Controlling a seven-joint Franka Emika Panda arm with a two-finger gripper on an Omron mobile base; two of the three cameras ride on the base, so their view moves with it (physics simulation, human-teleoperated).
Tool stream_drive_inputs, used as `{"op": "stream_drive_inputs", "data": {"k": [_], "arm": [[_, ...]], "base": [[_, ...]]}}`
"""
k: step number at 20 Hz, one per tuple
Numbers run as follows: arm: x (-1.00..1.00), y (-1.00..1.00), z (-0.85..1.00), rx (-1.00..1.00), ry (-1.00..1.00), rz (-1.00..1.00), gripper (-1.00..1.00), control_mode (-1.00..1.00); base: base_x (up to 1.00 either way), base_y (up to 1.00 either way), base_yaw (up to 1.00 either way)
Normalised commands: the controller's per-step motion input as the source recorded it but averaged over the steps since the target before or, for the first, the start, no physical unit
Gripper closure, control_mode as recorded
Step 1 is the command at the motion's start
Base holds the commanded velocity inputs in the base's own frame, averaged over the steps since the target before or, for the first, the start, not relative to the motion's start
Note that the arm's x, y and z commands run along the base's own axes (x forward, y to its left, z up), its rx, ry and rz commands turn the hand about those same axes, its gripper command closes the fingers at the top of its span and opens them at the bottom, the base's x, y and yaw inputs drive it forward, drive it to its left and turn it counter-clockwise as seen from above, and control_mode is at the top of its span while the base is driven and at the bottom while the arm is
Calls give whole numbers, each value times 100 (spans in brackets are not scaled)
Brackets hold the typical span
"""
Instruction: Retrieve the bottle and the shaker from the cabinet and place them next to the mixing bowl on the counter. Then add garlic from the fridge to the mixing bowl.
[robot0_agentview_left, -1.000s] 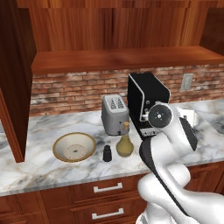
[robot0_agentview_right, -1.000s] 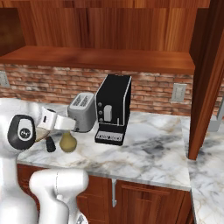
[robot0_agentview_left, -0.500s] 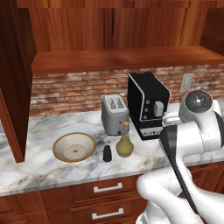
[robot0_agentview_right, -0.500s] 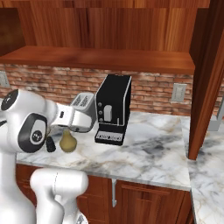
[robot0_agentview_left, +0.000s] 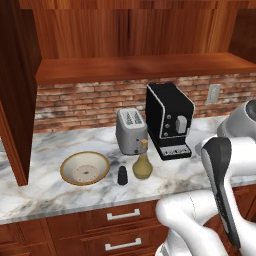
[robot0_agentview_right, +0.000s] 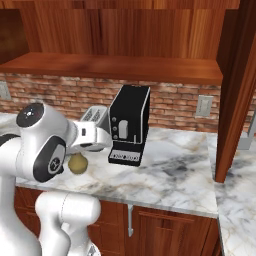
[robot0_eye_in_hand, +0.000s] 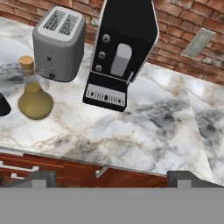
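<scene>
On the white marble counter (robot0_agentview_left: 45, 150) the olive-tan bottle (robot0_agentview_left: 142, 167) (robot0_eye_in_hand: 34, 100) stands upright with its cork in, and the small black shaker (robot0_agentview_left: 122, 175) (robot0_eye_in_hand: 2, 105) stands just left of it. The wide mixing bowl (robot0_agentview_left: 85, 168) lies left of both, close by. My gripper (robot0_eye_in_hand: 113, 180) is open and holds nothing; it hovers above the counter's front edge, to the right of the bottle (robot0_agentview_right: 76, 163), facing the coffee machine. The cabinet shelf (robot0_agentview_left: 135, 67) (robot0_agentview_right: 115, 67) above is bare. Fridge and garlic are out of view.
A grey toaster (robot0_agentview_left: 131, 131) (robot0_eye_in_hand: 59, 43) and a black coffee machine (robot0_agentview_left: 169, 120) (robot0_agentview_right: 129, 124) stand behind the bottle against the brick wall. Cabinet side panels (robot0_agentview_left: 17, 90) (robot0_agentview_right: 240, 85) come down at both ends. Drawers (robot0_agentview_left: 122, 215) run below the counter.
The arm has swung to the right, away from the bottle and shaker, with the gripper staying open. Bottle, shaker and bowl have not moved.
</scene>
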Motion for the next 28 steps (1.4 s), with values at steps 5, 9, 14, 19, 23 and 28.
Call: {"op": "stream_drive_inputs", "data": {"k": [5, 9, 14, 19, 23, 28], "arm": [[-8, 5, -31, 0, -1, 10, -100, -100], [-13, 9, -25, 0, -5, 1, -100, -100], [-2, 3, -14, 0, -4, 0, -100, -100], [0, 0, 0, 0, 0, 0, -100, -100], [0, 0, 0, 0, 0, 0, -100, 100], [0, 0, 0, 0, 0, 0, -100, 100]], "base": [[0, 0, 0], [0, 0, 0], [0, 0, 0], [0, 0, 0], [-1, 0, 0], [-42, 0, 3]]}}
